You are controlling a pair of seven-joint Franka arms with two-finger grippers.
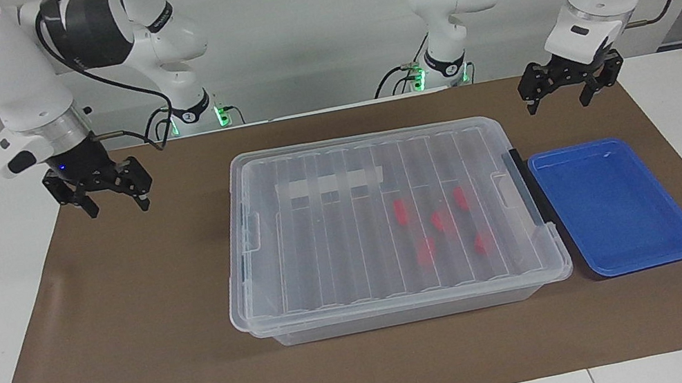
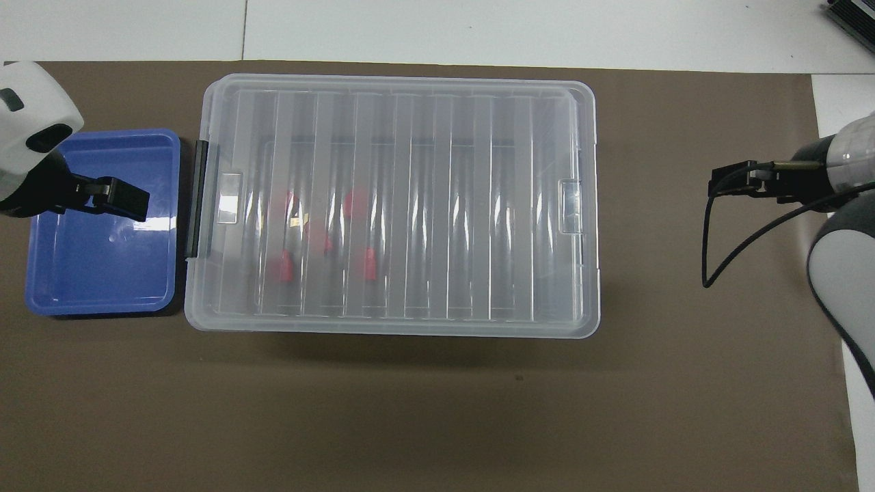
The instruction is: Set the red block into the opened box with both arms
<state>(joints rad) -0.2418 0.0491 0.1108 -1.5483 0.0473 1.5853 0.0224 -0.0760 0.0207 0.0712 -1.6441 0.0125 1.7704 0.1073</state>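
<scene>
Five red blocks (image 1: pixel 439 221) lie inside the lidded box (image 1: pixel 330 291), its long axis running between the arms' ends of the tabletop; left hand (image 1: pixel 566 95) and right hand (image 1: pixel 112 201) hang spread, empty.

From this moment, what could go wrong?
1. The box has its lid on with five red blocks inside; if the lid is not seated evenly, it might lift when handled.
2. The blue tray lies against the box's handle end, so moving the box may push it.
3. Both the right gripper and left gripper hang open above the mat; nothing is held.
</scene>
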